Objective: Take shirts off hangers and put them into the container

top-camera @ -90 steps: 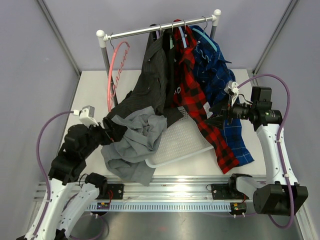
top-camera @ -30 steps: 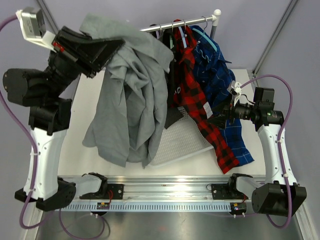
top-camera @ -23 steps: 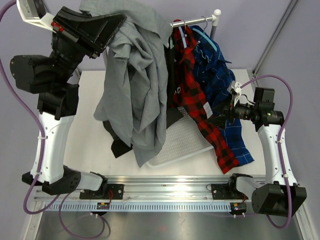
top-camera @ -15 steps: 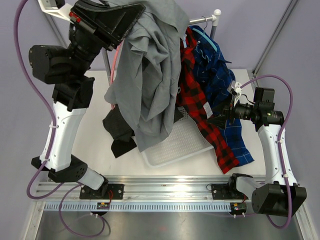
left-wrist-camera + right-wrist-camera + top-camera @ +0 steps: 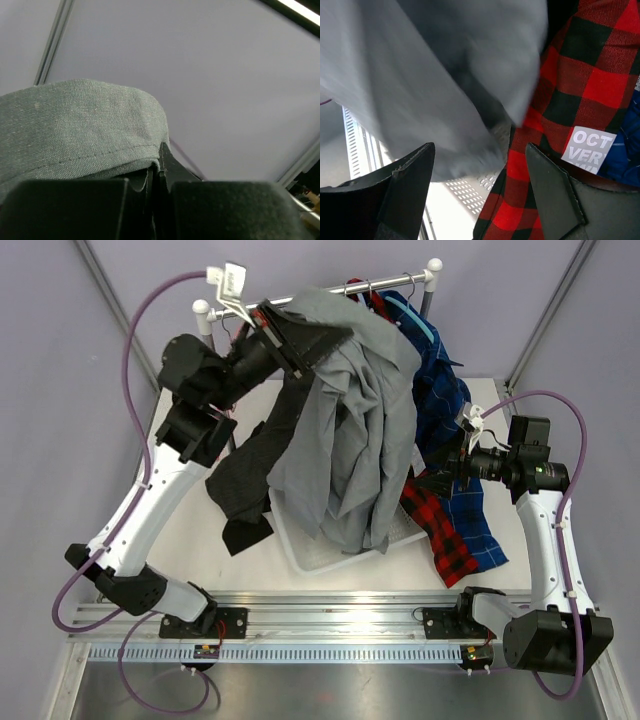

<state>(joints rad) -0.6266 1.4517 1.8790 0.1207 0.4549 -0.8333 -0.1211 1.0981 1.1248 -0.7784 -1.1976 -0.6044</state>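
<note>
Matt woven grey shirt (image 5: 350,430) cloth

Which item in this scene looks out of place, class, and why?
The dark charcoal shirt trails onto the table left of the white basket, outside it rather than hanging neatly or lying inside. The grey shirt, pinched in the left claw, dangles over the basket.

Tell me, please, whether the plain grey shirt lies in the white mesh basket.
Not in: the left gripper, shut on its top edge, holds the plain grey shirt hanging above the white mesh basket.
</note>
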